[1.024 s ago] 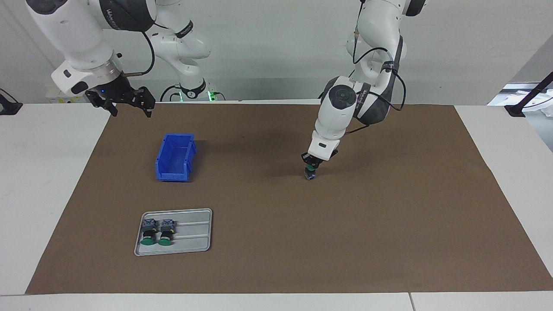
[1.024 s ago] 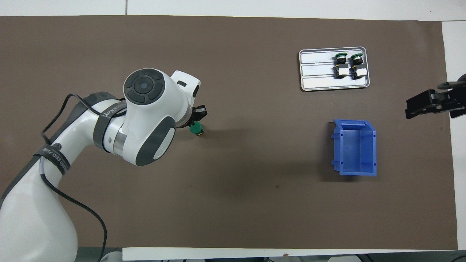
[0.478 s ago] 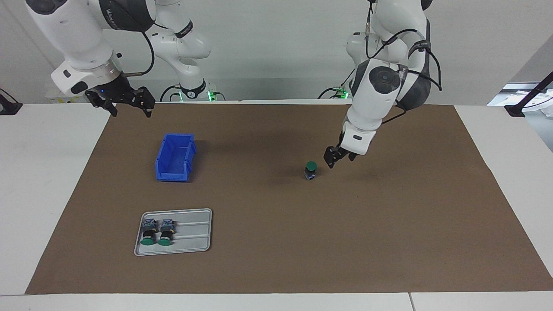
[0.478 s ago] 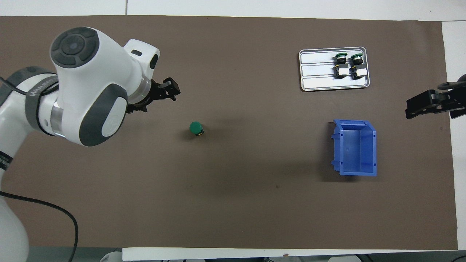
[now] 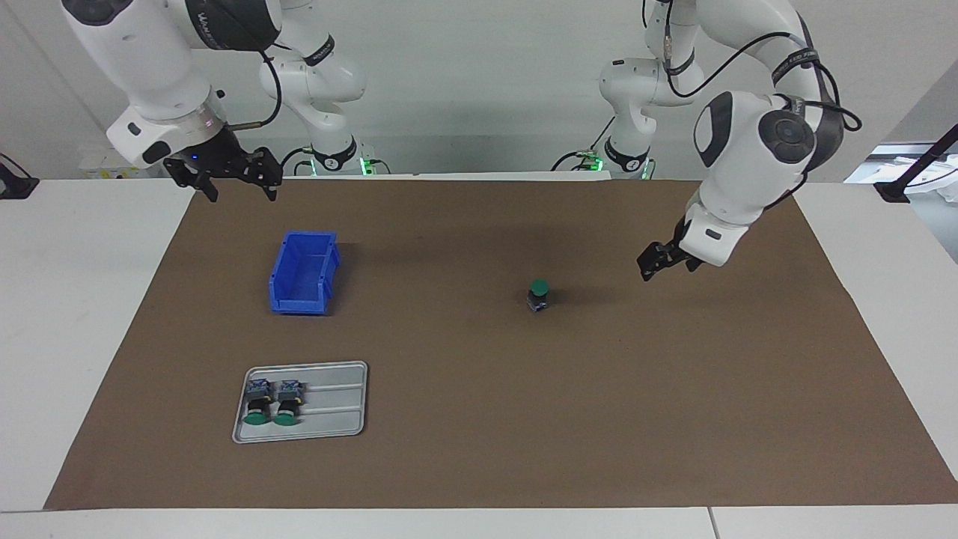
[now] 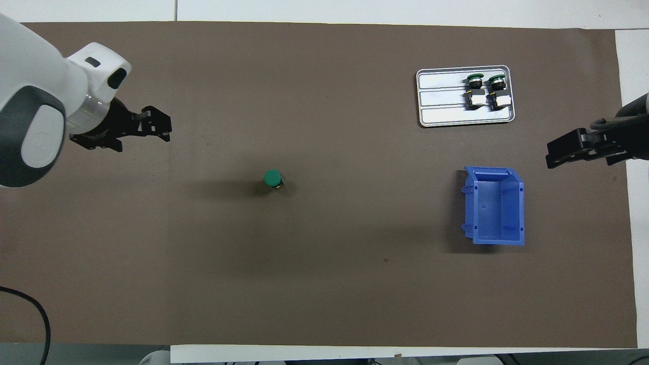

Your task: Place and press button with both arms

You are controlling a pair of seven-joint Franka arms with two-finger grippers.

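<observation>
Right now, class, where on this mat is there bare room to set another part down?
Free: between the upright button and the blue bin; the tray's bare slots. Crowded: two buttons at the tray's end.

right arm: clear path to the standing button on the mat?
Probably yes. The button stands alone on the mat, green cap up. The right gripper, jaws open, hangs over the mat's edge; the blue bin and the tray are nearby.

White table (image 5: 75, 299), brown mat (image 5: 479, 419), pale wall (image 5: 479, 75)
</observation>
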